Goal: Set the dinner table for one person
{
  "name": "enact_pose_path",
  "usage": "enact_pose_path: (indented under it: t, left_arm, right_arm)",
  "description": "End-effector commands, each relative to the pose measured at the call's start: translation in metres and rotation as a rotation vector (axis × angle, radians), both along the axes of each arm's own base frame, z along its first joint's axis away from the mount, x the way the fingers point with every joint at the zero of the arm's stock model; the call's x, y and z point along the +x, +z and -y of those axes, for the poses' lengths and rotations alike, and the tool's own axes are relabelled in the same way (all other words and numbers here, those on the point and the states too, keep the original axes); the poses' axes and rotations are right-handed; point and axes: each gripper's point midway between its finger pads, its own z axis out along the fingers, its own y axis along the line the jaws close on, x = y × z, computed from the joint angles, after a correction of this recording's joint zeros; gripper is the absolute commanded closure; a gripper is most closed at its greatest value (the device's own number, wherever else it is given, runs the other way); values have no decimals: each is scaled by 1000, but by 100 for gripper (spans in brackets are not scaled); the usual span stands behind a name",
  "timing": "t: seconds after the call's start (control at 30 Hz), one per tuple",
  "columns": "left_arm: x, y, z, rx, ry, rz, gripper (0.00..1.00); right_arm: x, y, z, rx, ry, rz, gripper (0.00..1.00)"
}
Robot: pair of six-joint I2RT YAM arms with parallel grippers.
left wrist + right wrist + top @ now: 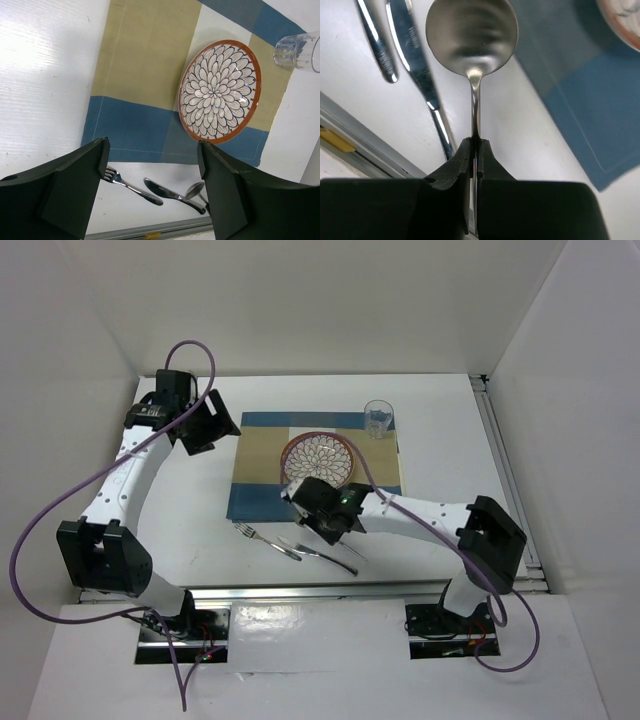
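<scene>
We see the white table filling the middle of the top view, from the metal rail along its lower edge up to the white walls; a blue-and-tan checked placemat lies near its centre; a patterned plate with an orange rim sits on the placemat, and a clear glass stands upright at the placemat's upper right corner. Below the placemat, on bare table, a fork and a knife lie side by side, near each other but apart. The right end effector is clamped on the handle of a spoon, its jaws pressed together around the thin stem; in the right wrist view the spoon's bowl points to the top of the frame, just right of the knife; whether the spoon touches the table we cannot tell. The left end effector hangs over the table at the upper left of the top view, just left of the placemat's upper left corner; its jaws stand wide apart with nothing between them.
</scene>
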Motion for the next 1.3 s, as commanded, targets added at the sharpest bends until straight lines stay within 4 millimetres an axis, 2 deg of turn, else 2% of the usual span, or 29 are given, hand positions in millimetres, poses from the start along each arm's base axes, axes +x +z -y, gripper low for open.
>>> enact_pose_path:
  t: [0.0,0.03,0.1,0.13,0.17,0.2,0.27,0.33,0.37,0.4,0.43,0.47,0.5,0.63,0.67,0.77,0.93,1.13,1.27]
  left_arm:
    - [-2,9,8,-40,-7,26,12]
    - [-4,8,11,-39,-16,15,12]
    - [-4,7,9,-29,-8,3,12]
    - [-7,1,12,-20,-13,-22,12]
    - [-7,4,13,-10,-14,-18,12]
    - [-9,3,13,-9,-14,-27,12]
    - [-18,-8,22,13,-27,-75,14]
    - [-28,-16,27,14,-16,-106,15]
    - [-32,-23,31,12,-21,-128,15]
    - [-44,-35,38,8,-30,-164,15]
    - [-51,-38,42,6,-34,-175,15]
    - [-60,-55,44,10,-38,-216,15]
    - [-67,-56,48,-18,-47,-220,15]
    - [-91,-87,50,-39,-18,-297,15]
    - [-98,-97,52,-38,-19,-324,16]
    - [-112,-112,55,-33,-19,-374,16]
    - [-125,-123,62,-37,-18,-409,16]
    - [-135,-138,63,-30,2,-475,16]
    - [-141,-143,68,-29,3,-497,16]
  right_arm:
    - [31,37,27,19,-226,83,100]
    - [50,40,46,29,-341,75,100]
    - [62,31,61,32,-464,33,100]
    - [70,33,66,71,-567,24,100]
    - [83,31,75,87,-653,-5,100]
    - [87,31,79,102,-713,-25,100]
    - [102,31,83,155,-834,-63,100]
    - [116,30,85,190,-896,-66,100]
    - [125,28,94,193,-938,-67,100]
    - [134,25,93,201,-951,-71,100]
    - [139,23,97,198,-966,-73,100]
    - [151,24,102,211,-990,-63,100]
    - [155,15,105,193,-1005,-73,100]
    - [176,2,117,158,-1012,-62,100]
    - [184,5,119,169,-1023,-54,100]
    - [194,-7,127,152,-1030,-56,100]
    - [204,-28,131,118,-1029,-47,100]
    - [210,-39,136,70,-1014,-35,100]
    - [212,-38,135,75,-1006,-27,100]
